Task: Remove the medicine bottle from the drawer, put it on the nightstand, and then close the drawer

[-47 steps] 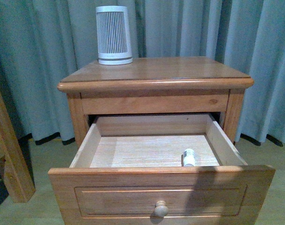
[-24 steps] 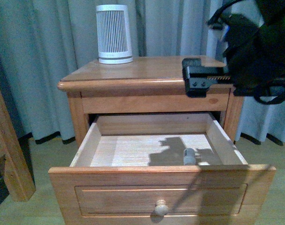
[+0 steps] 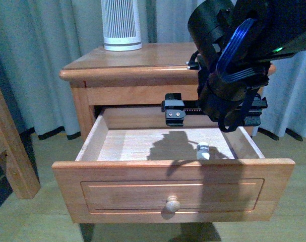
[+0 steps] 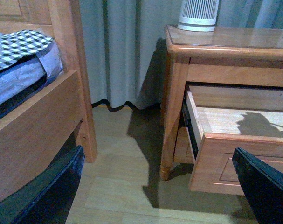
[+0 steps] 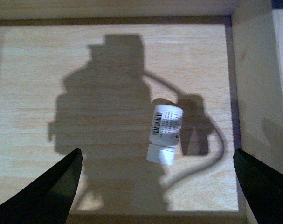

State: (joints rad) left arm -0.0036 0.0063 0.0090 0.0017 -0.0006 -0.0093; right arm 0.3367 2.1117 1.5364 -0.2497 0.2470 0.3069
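The nightstand [image 3: 142, 56] stands before me with its upper drawer [image 3: 173, 185] pulled out. The medicine bottle [image 3: 202, 150], small and white, lies on its side on the drawer floor near the right wall. My right gripper [image 3: 215, 115] hangs open above the drawer's right half, over the bottle. In the right wrist view the bottle [image 5: 165, 129] lies with its cap toward the camera, between the spread fingers [image 5: 43, 196] of the gripper [image 5: 156, 161], untouched. My left gripper [image 4: 157, 156] is open and empty, high over the floor in front and to the left of the nightstand [image 4: 216, 42], and is out of the front view.
A tall white ribbed device [image 3: 121, 25] stands on the nightstand's back left. A wooden bed post [image 4: 71, 70] and checked bedding [image 4: 17, 44] are to the left. Grey curtains [image 3: 42, 60] hang behind. The drawer's right wall [image 5: 258, 93] is close to the bottle.
My right arm has come into view from the upper right and lowered over the open drawer, casting a shadow on its floor. The bottle has not moved.
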